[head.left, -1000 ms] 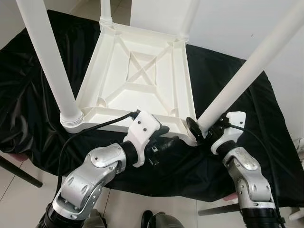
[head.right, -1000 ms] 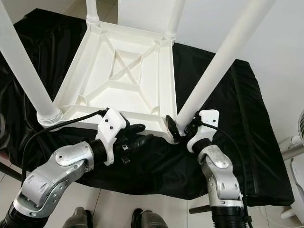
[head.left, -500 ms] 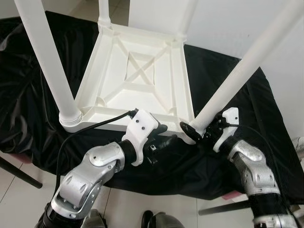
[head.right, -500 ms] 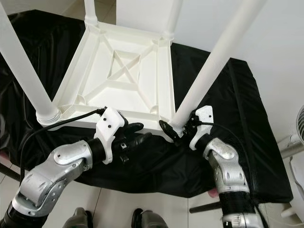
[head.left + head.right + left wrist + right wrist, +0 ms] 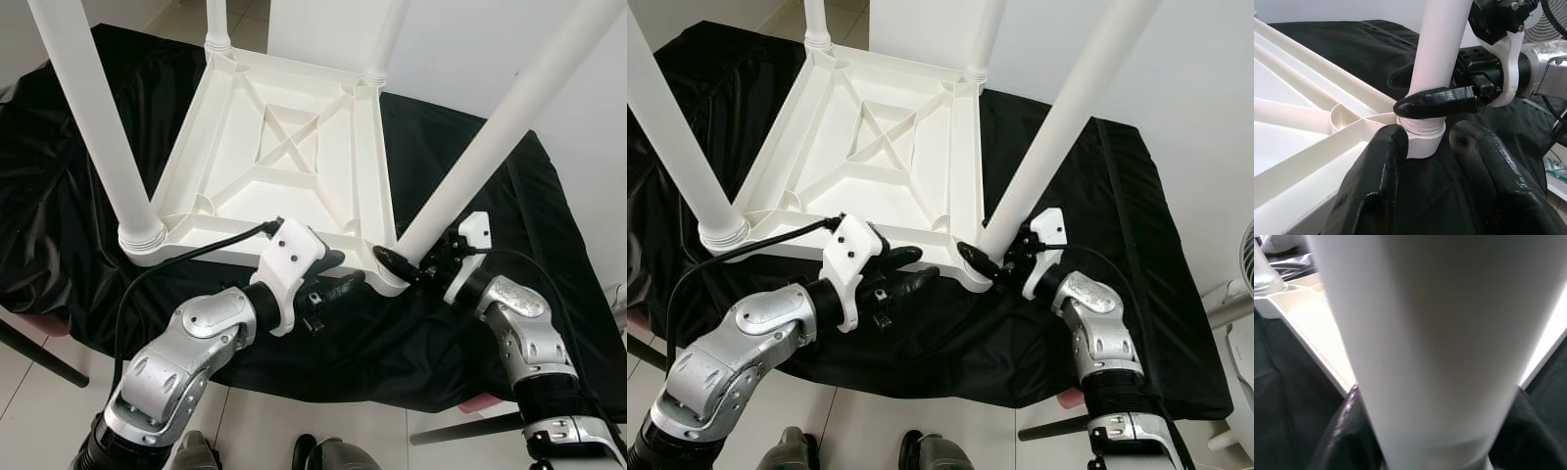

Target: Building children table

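A white plastic children's table (image 5: 284,147) lies upside down on a black cloth, its legs pointing up. My right gripper (image 5: 407,266) is shut on the base of the near-right leg (image 5: 490,137), just above its corner socket; that leg (image 5: 1435,333) looms close in the right wrist view. My left gripper (image 5: 338,279) is open at the table's front rim, right beside that corner. In the left wrist view its two fingers (image 5: 1376,186) stand apart just below the socket, and a right finger (image 5: 1435,105) wraps across the leg (image 5: 1442,49).
The near-left leg (image 5: 93,127) rises close to my left arm, with two more legs at the far corners (image 5: 217,24). The black cloth (image 5: 549,225) drapes over the support's edges. A dark bar (image 5: 29,352) crosses the tiled floor at left; a fan (image 5: 1239,284) stands at right.
My right wrist has swung outward around the near-right leg while staying shut on it. My left gripper has stayed nearly still at the table's front rim.
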